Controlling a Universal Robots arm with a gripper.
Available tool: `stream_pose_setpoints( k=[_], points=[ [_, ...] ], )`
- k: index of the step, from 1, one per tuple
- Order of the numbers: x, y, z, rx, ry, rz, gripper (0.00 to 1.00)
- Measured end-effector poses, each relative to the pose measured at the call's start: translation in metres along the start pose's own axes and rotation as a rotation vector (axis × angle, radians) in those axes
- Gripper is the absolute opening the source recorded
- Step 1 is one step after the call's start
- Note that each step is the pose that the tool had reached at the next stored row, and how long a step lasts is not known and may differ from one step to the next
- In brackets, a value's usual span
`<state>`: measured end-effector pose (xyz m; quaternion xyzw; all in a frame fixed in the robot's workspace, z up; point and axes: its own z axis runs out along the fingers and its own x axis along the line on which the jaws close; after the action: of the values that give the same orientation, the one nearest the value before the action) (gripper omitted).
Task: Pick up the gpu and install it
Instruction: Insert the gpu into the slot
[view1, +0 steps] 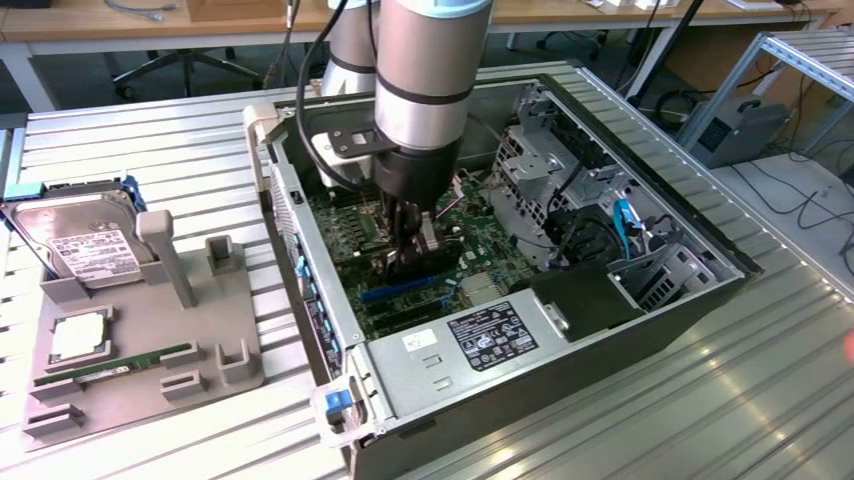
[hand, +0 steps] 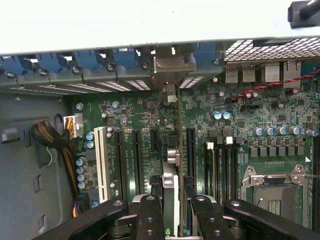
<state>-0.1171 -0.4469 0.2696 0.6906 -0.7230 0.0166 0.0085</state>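
Hand (hand: 172, 207) pinches the gpu (hand: 178, 140) edge-on, upright over the motherboard (hand: 280, 145) slots

- The computer case (view1: 667, 300) lies open on the bench (view1: 747, 400), with the motherboard (view1: 400, 250) inside it.
- The gripper (view1: 407, 262) reaches down into the case over the motherboard, holding the gpu (hand: 172, 150) edge-on among the expansion slots (hand: 120, 160).
- At the exterior view's left, a holder tray (view1: 134, 370) carries the hard drive (view1: 80, 245) and the RAM stick (view1: 114, 367).
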Motion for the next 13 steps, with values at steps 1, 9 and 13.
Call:
stream_pose_setpoints(
  k=[1, 9, 13],
  points=[
    [0.0000, 0.0000, 0.0004, 0.0000, 0.0001, 0.000, 0.27],
    [-0.0001, 0.0007, 0.0026, 0.0000, 0.0000, 0.000, 0.27],
    [-0.0001, 0.0017, 0.0031, 0.0000, 0.0000, 0.000, 0.27]
  ],
)
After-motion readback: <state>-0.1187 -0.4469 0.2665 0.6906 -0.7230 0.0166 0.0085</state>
